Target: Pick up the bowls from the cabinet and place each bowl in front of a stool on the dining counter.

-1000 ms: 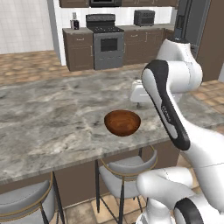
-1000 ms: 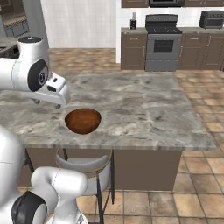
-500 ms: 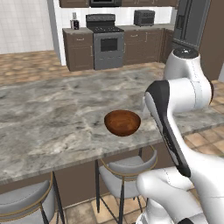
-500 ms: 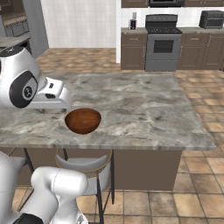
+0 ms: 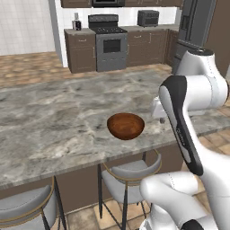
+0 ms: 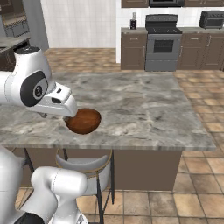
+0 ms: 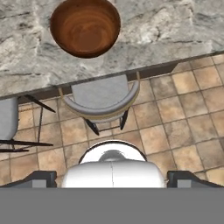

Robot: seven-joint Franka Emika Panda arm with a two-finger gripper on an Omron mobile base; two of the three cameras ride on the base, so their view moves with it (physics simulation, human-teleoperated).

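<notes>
A glossy reddish-brown bowl [image 5: 126, 126] [image 6: 83, 121] [image 7: 85, 27] stands upright on the marbled dining counter [image 5: 54, 121] [image 6: 144, 113], near its front edge. A grey stool [image 5: 130, 173] [image 6: 85, 168] [image 7: 103, 98] sits directly below it. My gripper [image 7: 112, 177] is open, with nothing between its fingertips [image 7: 41, 177], and hangs above the floor on the stool side of the counter, apart from the bowl. In the left base view the white hand [image 5: 157, 108] shows just right of the bowl. The cabinet is out of the hand view.
A second grey stool [image 5: 24, 209] [image 7: 6, 118] stands to the left under the counter. Across the tiled floor [image 6: 192, 192] are a stove [image 5: 110, 45] [image 6: 162, 43], brown drawer cabinets [image 5: 81, 54] and a dark fridge [image 5: 193, 22].
The arm has swung back towards the base, carrying the hand a little away from the bowl. The bowl has stayed where it was on the counter.
</notes>
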